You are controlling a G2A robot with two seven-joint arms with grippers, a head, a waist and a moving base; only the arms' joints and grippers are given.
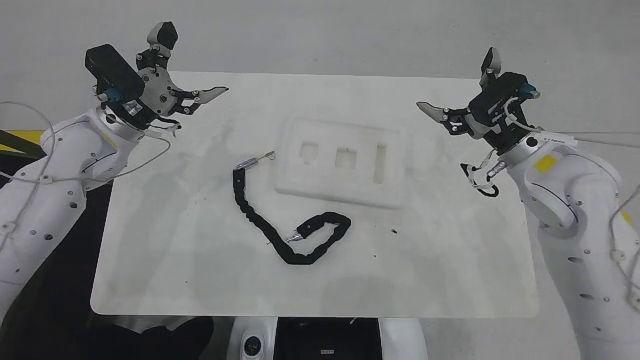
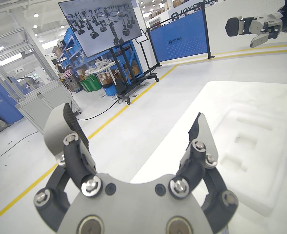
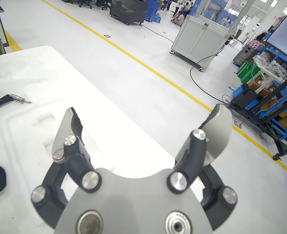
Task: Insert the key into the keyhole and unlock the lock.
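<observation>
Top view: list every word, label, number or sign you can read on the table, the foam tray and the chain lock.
None: the table, the foam tray and the chain lock carry no print that can be read in the top view.

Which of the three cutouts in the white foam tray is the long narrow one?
The cutout at the tray end nearest the right gripper; the other two are roughly square.
</observation>
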